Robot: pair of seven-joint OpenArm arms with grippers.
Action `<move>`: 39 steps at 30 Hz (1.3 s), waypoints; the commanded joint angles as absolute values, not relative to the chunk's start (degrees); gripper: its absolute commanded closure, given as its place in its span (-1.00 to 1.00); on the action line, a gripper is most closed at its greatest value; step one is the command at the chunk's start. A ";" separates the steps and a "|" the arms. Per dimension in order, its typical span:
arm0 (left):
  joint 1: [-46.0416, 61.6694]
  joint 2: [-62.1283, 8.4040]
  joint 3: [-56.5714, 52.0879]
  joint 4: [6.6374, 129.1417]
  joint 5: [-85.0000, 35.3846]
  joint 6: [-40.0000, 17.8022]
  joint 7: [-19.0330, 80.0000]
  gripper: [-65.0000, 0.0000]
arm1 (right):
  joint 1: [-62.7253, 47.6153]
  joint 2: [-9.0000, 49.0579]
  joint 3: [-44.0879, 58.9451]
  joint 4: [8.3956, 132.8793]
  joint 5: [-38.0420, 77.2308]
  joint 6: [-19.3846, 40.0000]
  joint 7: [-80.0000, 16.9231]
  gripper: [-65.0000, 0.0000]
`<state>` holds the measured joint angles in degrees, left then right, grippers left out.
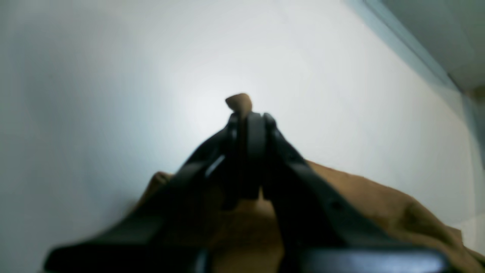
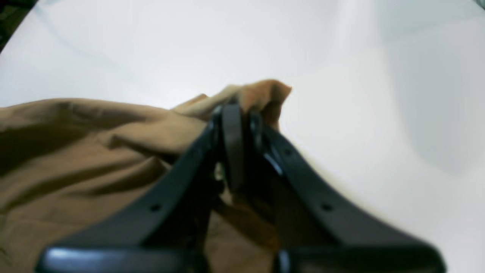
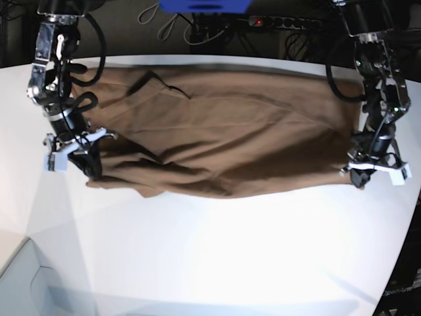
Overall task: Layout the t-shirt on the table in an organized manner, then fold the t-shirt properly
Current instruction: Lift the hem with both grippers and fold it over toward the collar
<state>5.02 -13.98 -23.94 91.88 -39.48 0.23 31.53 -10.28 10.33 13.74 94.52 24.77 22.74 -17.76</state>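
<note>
The brown t-shirt [image 3: 223,135] lies spread across the far half of the white table [image 3: 217,257], with loose folds along its near edge. My left gripper [image 1: 248,119] is shut on a corner of the t-shirt [image 1: 379,204]; a small tuft of fabric pokes out past the fingertips. In the base view it [image 3: 360,181] is at the shirt's right near corner. My right gripper [image 2: 237,113] is shut on a bunched edge of the t-shirt [image 2: 87,151]. In the base view it [image 3: 91,172] is at the shirt's left near corner.
Dark cables and a power strip [image 3: 283,23] lie behind the table's far edge. The table's curved edge [image 3: 404,263] drops to dark floor at the right. A table corner and pale floor [image 1: 435,34] show in the left wrist view.
</note>
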 commanded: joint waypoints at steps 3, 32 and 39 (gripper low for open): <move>6.73 -14.64 -24.48 94.64 -39.96 -0.22 29.76 1.00 | -11.74 10.77 14.02 97.89 25.54 23.16 -16.22 1.00; 14.37 -13.05 -30.02 97.54 -39.78 -0.31 30.20 1.00 | -17.19 6.37 25.80 93.93 25.45 35.12 -16.22 1.00; 14.64 -13.14 -29.58 92.18 -39.87 -0.31 30.20 1.00 | -16.92 6.29 25.45 90.15 25.45 35.21 -16.22 1.00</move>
